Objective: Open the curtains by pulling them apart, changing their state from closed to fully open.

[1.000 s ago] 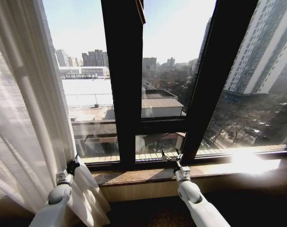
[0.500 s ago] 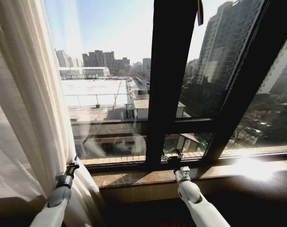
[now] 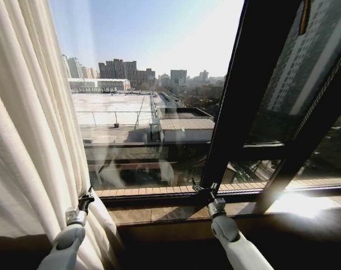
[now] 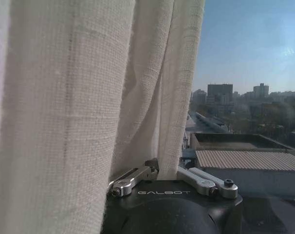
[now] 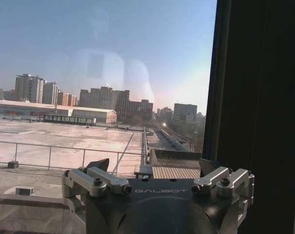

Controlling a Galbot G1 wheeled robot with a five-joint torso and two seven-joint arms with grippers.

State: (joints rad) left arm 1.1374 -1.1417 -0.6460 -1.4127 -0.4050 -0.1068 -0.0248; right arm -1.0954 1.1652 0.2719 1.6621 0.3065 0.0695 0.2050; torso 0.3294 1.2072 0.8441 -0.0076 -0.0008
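Observation:
The sheer white curtain (image 3: 30, 140) hangs bunched in long pleats at the left side of the window. My left gripper (image 3: 86, 198) is low down at the curtain's inner edge, just above the sill. In the left wrist view the curtain (image 4: 79, 97) hangs close in front, and the left gripper (image 4: 153, 165) is shut on its edge fold. My right gripper (image 3: 206, 192) is by the sill at the foot of the black window bar, away from any fabric. In the right wrist view the right gripper (image 5: 153, 165) is open, its fingers (image 5: 100, 164) spread wide with nothing between them.
A thick black window frame bar (image 3: 243, 95) slants up on the right, with a cross bar (image 3: 294, 147) beside it. A stone sill (image 3: 159, 212) runs under the glass, sunlit at the right. City rooftops lie beyond the bare pane.
The window frame has shifted in view, with the black bar sliding rightward, so the camera has moved left. Both grippers keep their places in the picture, the left still at the curtain's edge.

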